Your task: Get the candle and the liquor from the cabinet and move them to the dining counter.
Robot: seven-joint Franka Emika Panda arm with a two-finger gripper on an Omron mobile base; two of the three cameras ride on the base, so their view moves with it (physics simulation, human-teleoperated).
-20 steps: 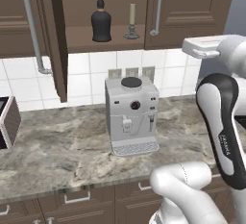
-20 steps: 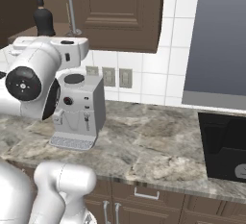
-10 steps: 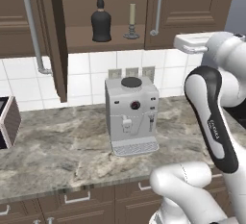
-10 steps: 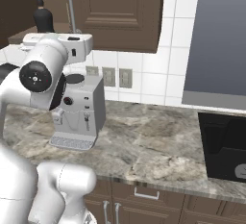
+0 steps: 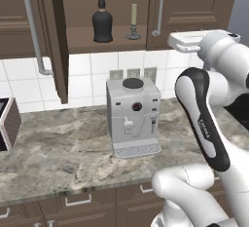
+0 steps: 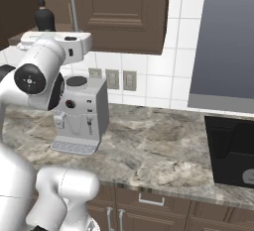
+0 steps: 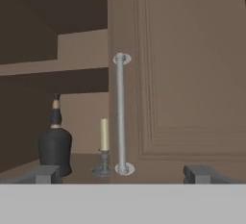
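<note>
Open bay of the dark brown wooden wall cabinet (image 5: 87, 36): we see free room in front; the black bell-shaped liquor bottle (image 5: 102, 22) and cream candle on its grey candlestick (image 5: 133, 22) stand apart, a closed raised-panel door (image 7: 187, 74) with silver bar handle (image 7: 120, 112) just beside the candle.

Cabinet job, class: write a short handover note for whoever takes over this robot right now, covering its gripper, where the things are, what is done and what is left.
Gripper: open, holding nothing, raised in front of the cabinet, facing the shut right door.
Candle and liquor: both upright on the cabinet's bottom shelf, liquor left of candle, apart from each other.
Done: the cabinet's left door is open, so the shelf is exposed.
Left: grasp each item and carry both to the dining counter. A coffee machine stands on the worktop below the shelf.
</note>
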